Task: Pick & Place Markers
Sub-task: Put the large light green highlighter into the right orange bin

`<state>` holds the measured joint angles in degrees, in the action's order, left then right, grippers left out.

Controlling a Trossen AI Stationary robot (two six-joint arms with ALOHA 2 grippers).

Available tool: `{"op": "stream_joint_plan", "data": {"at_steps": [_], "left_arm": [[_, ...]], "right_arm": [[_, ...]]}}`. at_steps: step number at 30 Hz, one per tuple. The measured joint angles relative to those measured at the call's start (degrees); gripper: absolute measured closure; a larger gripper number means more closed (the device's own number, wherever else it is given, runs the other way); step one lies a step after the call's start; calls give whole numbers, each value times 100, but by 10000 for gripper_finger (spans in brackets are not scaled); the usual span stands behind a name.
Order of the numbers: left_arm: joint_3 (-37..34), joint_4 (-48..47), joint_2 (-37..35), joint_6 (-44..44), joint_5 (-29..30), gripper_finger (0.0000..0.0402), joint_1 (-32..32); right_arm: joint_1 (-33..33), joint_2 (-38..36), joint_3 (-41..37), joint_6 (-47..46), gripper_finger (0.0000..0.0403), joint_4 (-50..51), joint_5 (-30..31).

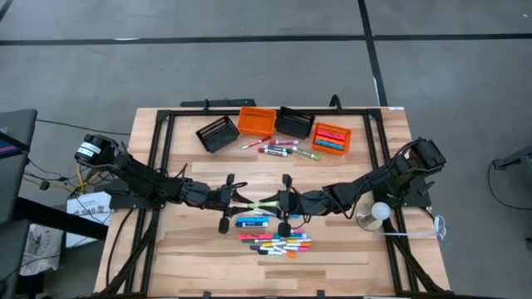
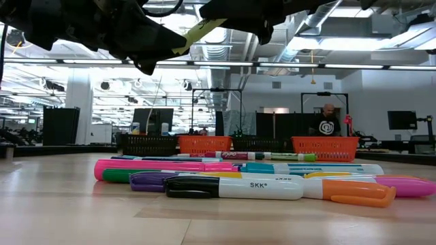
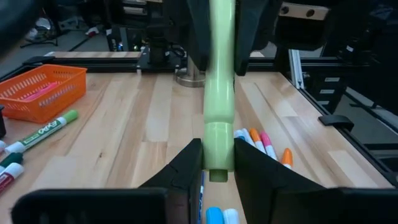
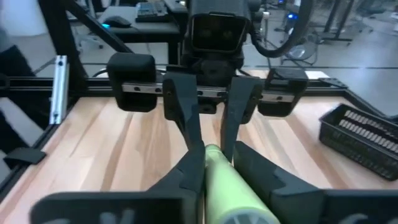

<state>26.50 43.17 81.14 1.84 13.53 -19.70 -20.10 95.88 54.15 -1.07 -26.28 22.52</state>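
A pale green marker point(image 1: 264, 203) hangs above the middle of the table, held at both ends. My left gripper point(image 1: 248, 202) is shut on its left end and my right gripper point(image 1: 280, 202) on its right end. The two grippers face each other. In the low view the green marker point(image 2: 202, 30) shows high above the table between the dark grippers. Below it, several loose markers point(image 1: 278, 242) lie flat on the wood, with two blue ones point(image 1: 252, 222) just beyond them. Another group of markers point(image 1: 279, 149) lies flat near the bins. My left gripper pinches the green marker's left end point(image 3: 217, 152) between its two fingers point(image 3: 186, 171). The fingers come about level from the table's left and lie along the marker. The marker is lifted clear and is tilted, its right end higher than its left. My right gripper pinches the marker's other end point(image 4: 214, 165) between its two fingers point(image 4: 186, 177). It comes about level from the table's right, in line with the marker. The marker spans the gap to the left gripper, clear of the table.
Along the far edge stand several bins: a black one point(image 1: 218, 133), an orange one point(image 1: 256, 121), a black one point(image 1: 294, 122) and an orange one point(image 1: 331, 137) with markers in it. A white round object point(image 1: 380, 212) sits by the right arm. A black frame point(image 1: 158, 158) borders the table.
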Motion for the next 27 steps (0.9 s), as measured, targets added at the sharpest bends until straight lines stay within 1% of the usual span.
{"op": "stream_joint_plan", "data": {"at_steps": [3,6,9,16,21,27], "left_arm": [[-2,-6,0,-189,-1,318,0],[-2,-4,0,-298,1,304,0],[0,52,0,-312,66,277,7],[0,-65,-13,-313,491,214,7],[0,-431,-228,-313,562,190,20],[0,-836,-736,-310,571,179,22]], "right_arm": [[0,0,0,3,354,4,-51],[38,0,0,2,354,4,-83],[86,0,0,-6,353,11,-162],[161,-3,0,-34,343,23,-178],[263,-256,-2,-1,346,494,-175],[464,-803,-2,-1,346,1274,-157]]}}
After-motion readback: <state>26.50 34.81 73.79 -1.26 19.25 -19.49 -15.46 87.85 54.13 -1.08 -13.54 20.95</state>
